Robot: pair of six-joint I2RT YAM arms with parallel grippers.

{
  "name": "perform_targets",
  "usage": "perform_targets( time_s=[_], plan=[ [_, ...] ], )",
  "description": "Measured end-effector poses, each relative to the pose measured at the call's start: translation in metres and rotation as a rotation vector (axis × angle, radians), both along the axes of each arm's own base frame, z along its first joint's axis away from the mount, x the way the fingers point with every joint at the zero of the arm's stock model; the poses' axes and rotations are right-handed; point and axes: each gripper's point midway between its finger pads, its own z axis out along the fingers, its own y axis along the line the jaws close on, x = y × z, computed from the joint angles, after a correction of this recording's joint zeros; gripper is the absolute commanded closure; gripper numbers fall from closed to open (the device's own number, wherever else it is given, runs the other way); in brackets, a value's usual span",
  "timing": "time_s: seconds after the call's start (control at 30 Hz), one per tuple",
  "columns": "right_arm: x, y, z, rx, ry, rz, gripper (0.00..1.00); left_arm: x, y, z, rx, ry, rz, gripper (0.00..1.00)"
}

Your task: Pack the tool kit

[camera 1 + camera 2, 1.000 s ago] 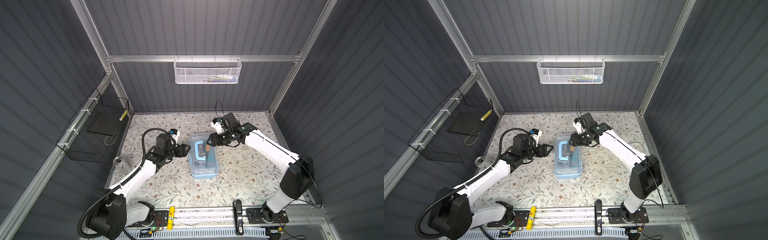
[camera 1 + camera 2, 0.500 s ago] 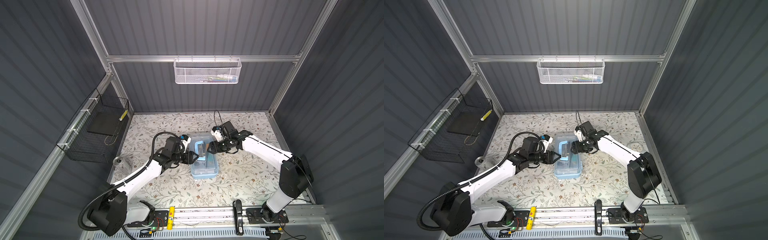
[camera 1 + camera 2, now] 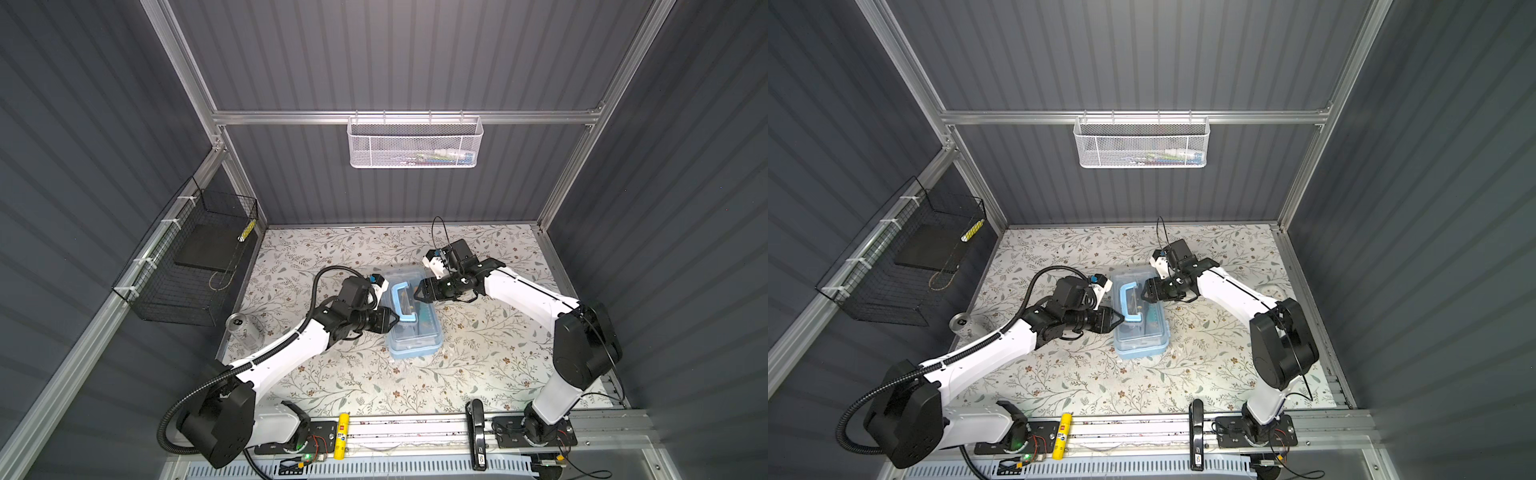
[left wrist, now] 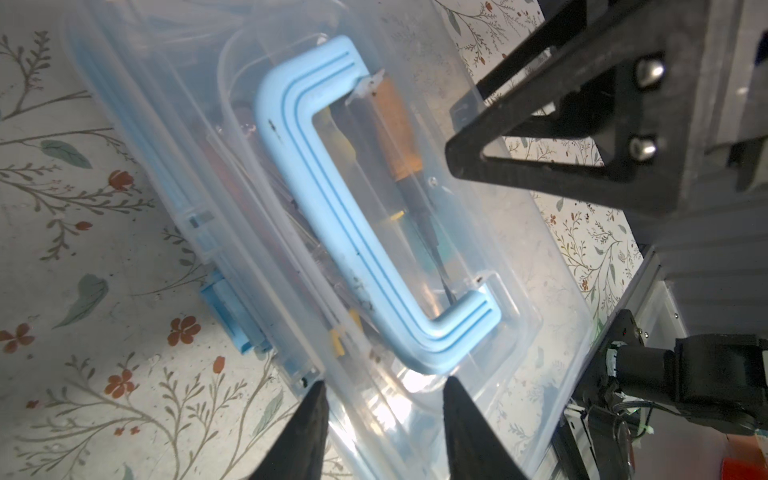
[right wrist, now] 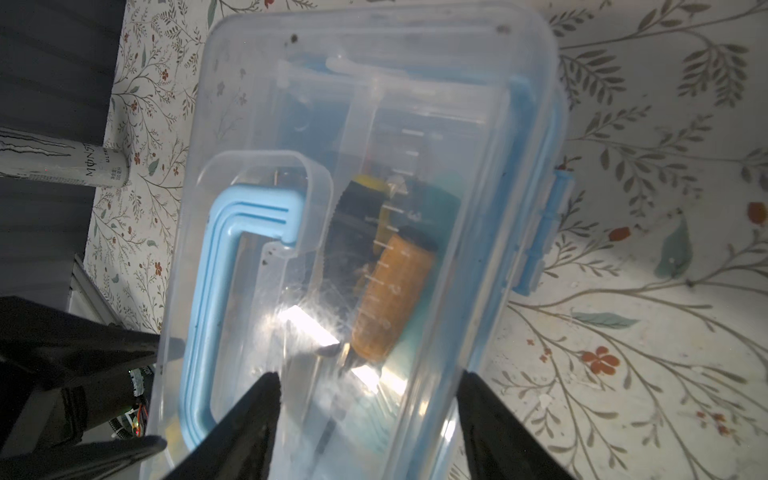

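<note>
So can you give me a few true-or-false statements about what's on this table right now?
The clear lid sits on the blue box. True.
The drink can is inside the box. False: it stands on the table, by its left edge.
Both grippers are at the box. True: the left gripper and right gripper flank it, jaws apart.
The white mesh basket stands on the table. False: it hangs on the back wall.
The handle is red. False: it is light blue.
</note>
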Motion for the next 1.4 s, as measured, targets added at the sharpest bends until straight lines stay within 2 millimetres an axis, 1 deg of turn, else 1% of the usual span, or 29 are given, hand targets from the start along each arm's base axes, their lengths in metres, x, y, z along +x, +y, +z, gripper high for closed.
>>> perform_targets(
  time_s=[0.13, 0.3, 0.47, 0.5, 0.53, 0.57, 0.63, 0.7, 0.77, 0.83, 0.97, 1.0, 1.07, 1.13, 1.23, 1.33, 1.4],
  plan=[
    [0.004, -0.006, 0.000, -0.006, 0.000, -0.009, 0.30, -0.004, -0.012, 0.001, 0.008, -0.003, -0.016, 0.57],
    [0.010, -0.016, 0.001, -0.025, -0.025, -0.014, 0.30, -0.011, -0.033, 0.001, 0.007, -0.001, -0.067, 0.57],
    [0.016, -0.023, 0.002, -0.031, -0.042, -0.016, 0.30, -0.015, -0.048, 0.002, 0.010, 0.003, -0.101, 0.58],
    [0.016, -0.023, 0.003, -0.032, -0.044, -0.015, 0.30, -0.016, -0.049, 0.002, 0.011, 0.002, -0.104, 0.56],
    [0.016, -0.023, 0.003, -0.032, -0.044, -0.014, 0.30, -0.016, -0.049, 0.002, 0.017, 0.002, -0.103, 0.49],
    [0.016, -0.023, 0.003, -0.031, -0.044, -0.011, 0.30, -0.016, -0.048, 0.002, 0.023, -0.003, -0.100, 0.40],
    [0.013, -0.021, 0.003, -0.022, -0.035, -0.002, 0.30, -0.013, -0.045, 0.000, 0.052, -0.020, -0.085, 0.31],
    [0.009, -0.017, 0.004, -0.008, -0.022, 0.010, 0.30, -0.010, -0.038, -0.001, 0.088, -0.044, -0.072, 0.21],
    [0.005, -0.014, 0.003, 0.001, -0.011, 0.022, 0.30, -0.009, -0.028, 0.000, 0.133, -0.068, -0.052, 0.09],
    [0.002, -0.012, 0.000, 0.010, 0.001, 0.030, 0.31, -0.008, -0.015, 0.004, 0.178, -0.096, -0.028, 0.01],
    [-0.003, -0.012, -0.002, 0.022, 0.013, 0.034, 0.30, -0.008, 0.014, 0.026, 0.202, -0.196, 0.053, 0.00],
    [-0.003, -0.012, -0.001, 0.023, 0.013, 0.033, 0.31, -0.010, 0.022, 0.028, 0.207, -0.217, 0.074, 0.00],
    [-0.003, -0.012, -0.001, 0.022, 0.013, 0.033, 0.30, -0.011, 0.034, 0.027, 0.223, -0.242, 0.106, 0.00],
    [-0.004, -0.013, -0.001, 0.022, 0.013, 0.033, 0.31, -0.012, 0.042, 0.015, 0.251, -0.245, 0.125, 0.00],
    [-0.004, -0.013, -0.001, 0.022, 0.015, 0.033, 0.30, -0.017, 0.050, -0.014, 0.301, -0.213, 0.123, 0.00],
    [-0.005, -0.013, -0.001, 0.021, 0.016, 0.033, 0.30, -0.021, 0.050, -0.035, 0.318, -0.187, 0.103, 0.00],
    [-0.005, -0.014, -0.001, 0.020, 0.018, 0.033, 0.30, -0.022, 0.047, -0.041, 0.305, -0.182, 0.090, 0.00]
  ],
)
